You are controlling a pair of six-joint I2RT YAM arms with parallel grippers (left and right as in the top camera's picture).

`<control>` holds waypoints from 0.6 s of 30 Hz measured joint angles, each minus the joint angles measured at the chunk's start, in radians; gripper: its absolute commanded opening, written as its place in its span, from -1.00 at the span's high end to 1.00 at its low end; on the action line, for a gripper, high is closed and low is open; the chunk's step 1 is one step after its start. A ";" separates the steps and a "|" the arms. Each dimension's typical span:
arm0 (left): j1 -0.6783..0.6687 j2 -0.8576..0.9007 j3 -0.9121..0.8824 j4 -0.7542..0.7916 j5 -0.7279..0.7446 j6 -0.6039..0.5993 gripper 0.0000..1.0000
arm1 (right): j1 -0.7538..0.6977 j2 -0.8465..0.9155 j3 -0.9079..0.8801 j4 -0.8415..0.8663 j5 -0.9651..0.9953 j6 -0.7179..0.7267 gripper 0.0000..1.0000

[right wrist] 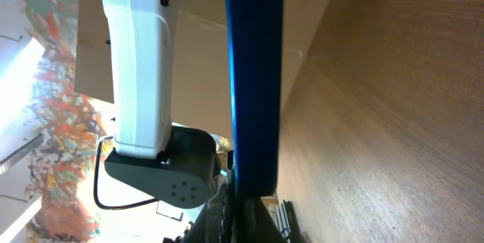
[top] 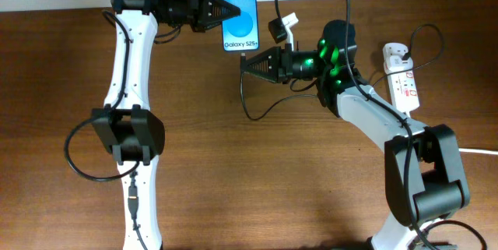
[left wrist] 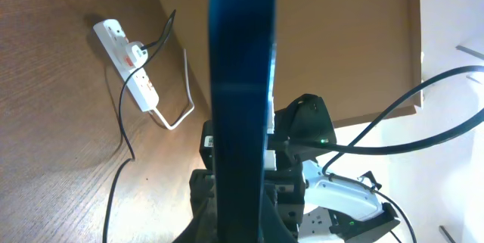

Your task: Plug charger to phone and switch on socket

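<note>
The phone (top: 241, 1), blue screen up with "Galaxy" text at its near end, is held above the table's far edge. My left gripper (top: 229, 10) is shut on its left side. In the left wrist view the phone (left wrist: 242, 84) shows edge-on between the jaws (left wrist: 242, 224). My right gripper (top: 244, 64) points left just below the phone's near end, shut on the charger tip. The thin black charger cable (top: 250, 111) loops down from it. In the right wrist view the phone (right wrist: 253, 84) ends right at the jaws (right wrist: 253, 213); the tip is hidden. The white socket (top: 403, 86) lies at the far right.
The socket (left wrist: 136, 73) with its black plug and white cord also shows in the left wrist view, with the thin cable (left wrist: 122, 114) trailing from it. The left arm's white link (right wrist: 136, 61) stands close beside the phone. Thick black robot cables (top: 342, 1) arch over the right arm.
</note>
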 measured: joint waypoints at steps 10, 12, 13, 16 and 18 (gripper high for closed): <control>-0.006 0.000 0.000 -0.014 0.002 0.006 1.00 | 0.008 0.000 0.000 0.000 -0.003 0.000 0.91; -0.006 0.000 0.000 -0.014 0.002 0.006 1.00 | 0.008 0.000 0.000 0.000 -0.003 0.000 0.92; -0.006 0.000 0.000 -0.014 0.002 0.006 1.00 | 0.008 0.000 0.000 0.000 -0.003 0.000 0.91; -0.006 0.000 0.000 -0.018 0.002 0.007 1.00 | 0.008 0.000 0.000 -0.006 0.001 0.000 0.92; -0.006 0.000 0.000 -0.021 0.002 0.007 1.00 | 0.008 0.000 0.000 -0.013 0.004 0.000 0.91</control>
